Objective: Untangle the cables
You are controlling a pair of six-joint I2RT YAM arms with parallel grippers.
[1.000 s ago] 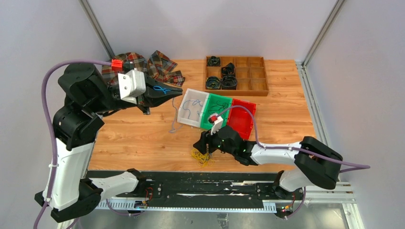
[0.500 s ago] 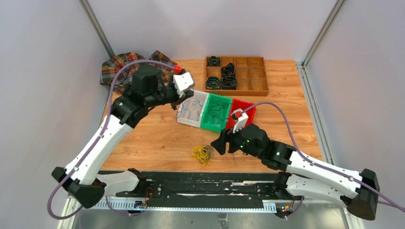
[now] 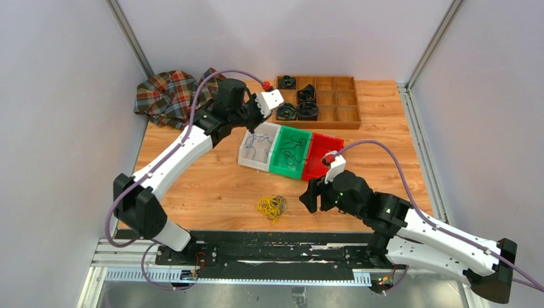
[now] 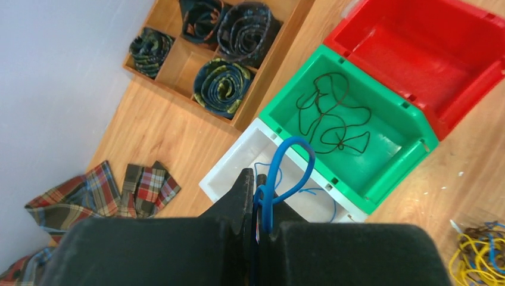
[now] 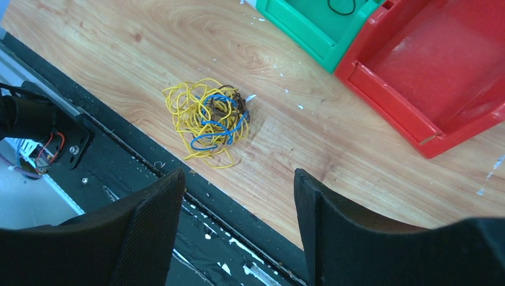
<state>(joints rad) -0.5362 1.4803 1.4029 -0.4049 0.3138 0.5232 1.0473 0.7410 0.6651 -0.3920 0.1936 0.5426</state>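
On the light wooden table top (image 3: pixel 212 186), the green plastic bin (image 4: pixel 400 173) serves as reference, and a white plastic bin (image 4: pixel 226 173) is set against it. Above that white bin, the left gripper (image 4: pixel 259 223) is pinched shut on a thin blue cable loop (image 4: pixel 292 167). If it is released off-centre, the loop could be draped across the shared wall or snagged on a finger. Nearer the arms than the green bin, the right gripper (image 5: pixel 237 179) is held spread and empty to the right of the small clump of yellow, blue and dark cables (image 5: pixel 208 119). Several strands could be seized together and knots tightened.
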